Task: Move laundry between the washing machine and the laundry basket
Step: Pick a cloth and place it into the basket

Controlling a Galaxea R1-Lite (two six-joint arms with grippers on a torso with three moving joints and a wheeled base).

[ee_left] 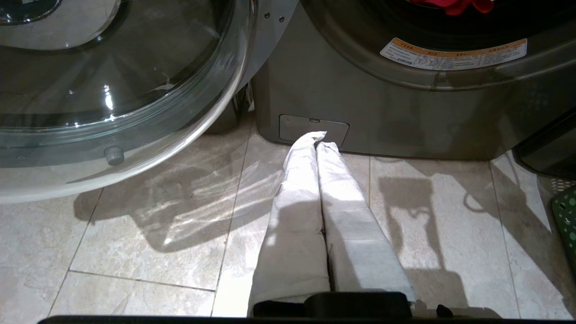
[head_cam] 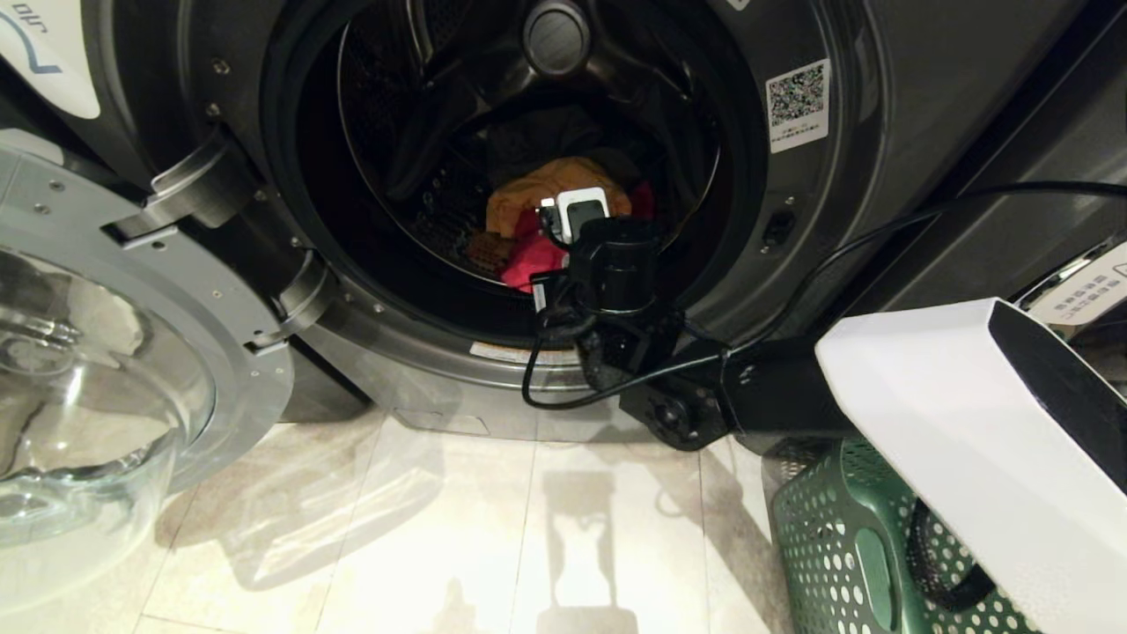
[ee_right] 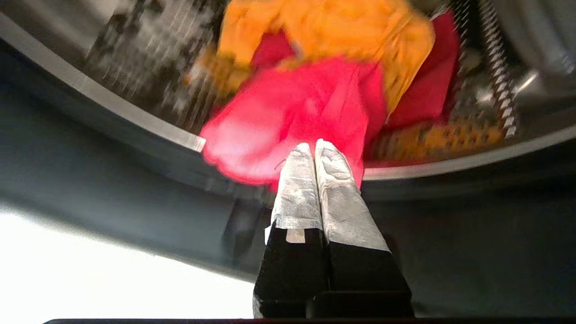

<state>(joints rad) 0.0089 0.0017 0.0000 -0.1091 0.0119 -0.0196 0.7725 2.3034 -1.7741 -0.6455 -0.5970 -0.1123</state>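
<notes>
The washing machine (head_cam: 889, 132) stands with its round glass door (head_cam: 106, 370) swung open to the left. In the drum lie an orange garment (head_cam: 546, 189) and a red garment (head_cam: 528, 260). My right arm (head_cam: 612, 264) reaches into the drum opening. The right gripper (ee_right: 313, 146) is shut, its tips right at the red garment (ee_right: 297, 103) near the drum lip, with no cloth seen between the fingers. The orange garment (ee_right: 324, 31) lies behind it. The left gripper (ee_left: 317, 138) is shut and empty, low over the floor by the machine's base. The green laundry basket (head_cam: 828, 537) sits at the lower right.
Beige floor tiles (head_cam: 458, 528) lie in front of the machine. The open door (ee_left: 112, 90) juts out on the left. A black cable (head_cam: 880, 233) runs across the machine's front to my right arm. A second dark machine (head_cam: 1057, 150) stands to the right.
</notes>
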